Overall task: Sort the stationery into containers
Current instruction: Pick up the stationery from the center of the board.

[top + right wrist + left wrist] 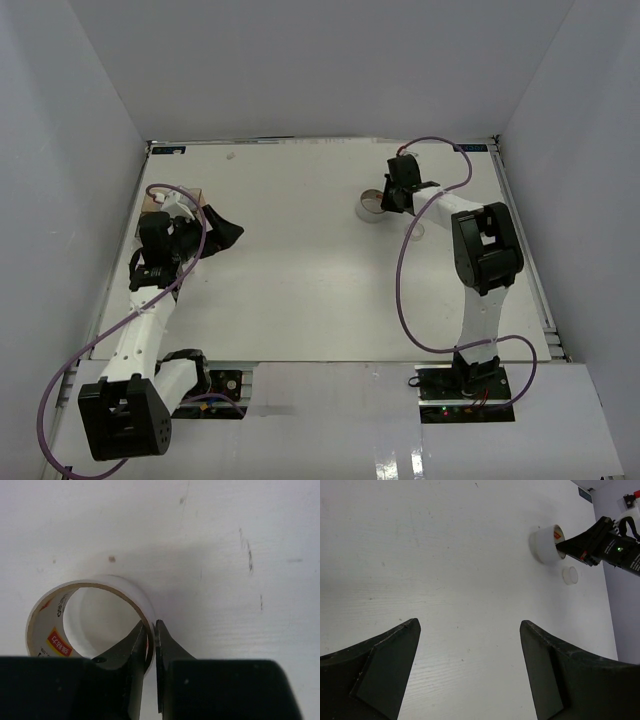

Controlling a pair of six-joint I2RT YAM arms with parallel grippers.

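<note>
A white table (300, 290) fills the overhead view, walled in by pale panels. Two white-and-black robot arms rise from the bottom edge: the left arm (140, 335) at the left of the frame and the right arm (485, 265) at the right.

At upper left, a translucent amber-brown rectangular plastic box (152, 200) is mostly hidden behind the left arm. The left gripper (469, 625) hangs near it, jaws spread wide with nothing between them.

Right of centre near the top, a large white tape roll (90, 615) rests on the table, core open upward. The right gripper (151, 630) is pinched tight on its wall, one finger inside the core and one outside. Just beside the roll lies a small round pale item (570, 575), too small to identify.

The step in hand looks like grasping the roll. The next move probably calls for lifting it clear and carrying it leftward to the box, which is well apart, without the thin pinch slipping.
</note>
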